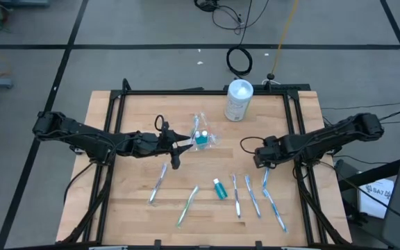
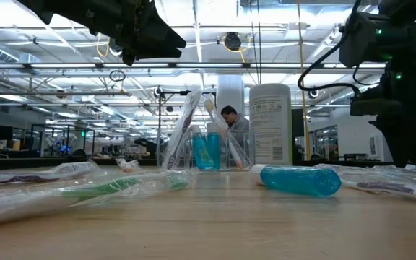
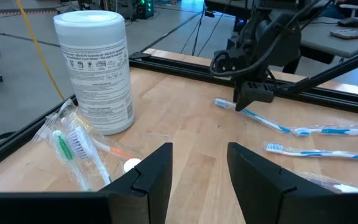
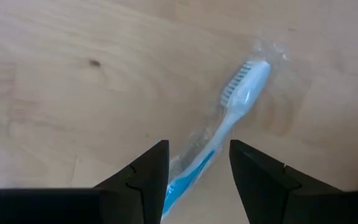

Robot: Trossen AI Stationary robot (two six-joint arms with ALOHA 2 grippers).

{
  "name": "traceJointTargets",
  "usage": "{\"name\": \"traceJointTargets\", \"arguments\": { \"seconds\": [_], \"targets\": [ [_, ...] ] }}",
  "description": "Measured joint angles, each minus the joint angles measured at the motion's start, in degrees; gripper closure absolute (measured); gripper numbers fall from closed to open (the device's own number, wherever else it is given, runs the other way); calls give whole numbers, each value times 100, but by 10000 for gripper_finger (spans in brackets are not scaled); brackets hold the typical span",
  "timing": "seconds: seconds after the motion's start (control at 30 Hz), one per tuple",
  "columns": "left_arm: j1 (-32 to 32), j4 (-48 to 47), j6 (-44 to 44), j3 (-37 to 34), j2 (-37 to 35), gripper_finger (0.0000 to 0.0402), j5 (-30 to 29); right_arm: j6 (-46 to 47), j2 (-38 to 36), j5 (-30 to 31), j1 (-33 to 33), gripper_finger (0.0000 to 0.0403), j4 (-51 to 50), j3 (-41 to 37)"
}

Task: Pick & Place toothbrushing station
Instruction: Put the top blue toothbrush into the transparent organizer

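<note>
Toothbrush (image 4: 229,124) lies lengthwise between right gripper's (image 4: 197,171) open fingers, bristles outward.

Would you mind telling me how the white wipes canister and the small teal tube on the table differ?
The white wipes canister stands upright near the table's far edge; the small teal tube lies on its side nearer the front, among the wrapped toothbrushes. The canister is white with printed text and much larger; the tube is teal with a white cap. Both rest on the wooden table, and neither claw touches either.

Wipes canister (image 1: 239,100) far centre, bagged cup (image 1: 201,137) to its near left, wrapped toothbrushes (image 1: 238,195) along the near edge.
</note>
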Motion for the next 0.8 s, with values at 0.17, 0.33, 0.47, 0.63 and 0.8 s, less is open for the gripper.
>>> {"name": "traceJointTargets", "arguments": {
  "seconds": [0.17, 0.33, 0.47, 0.63, 0.8],
  "targets": [
    [0, 0, -3, 0, 0, 245, -2, -2, 223, -6, 0, 238, 36, -4],
    [0, 0, -6, 0, 0, 245, -2, -156, 464, -8, 0, 255, 183, -4],
    [-1, 2, -8, 0, 0, 245, -2, -218, 641, 3, 0, 284, 305, -2],
    [0, 2, -17, 0, 0, 245, -2, -346, 677, -2, 0, 318, 509, 2],
    [-1, 2, -15, 0, 0, 245, -2, -369, 666, -15, 0, 341, 548, 0]
  ]
}}
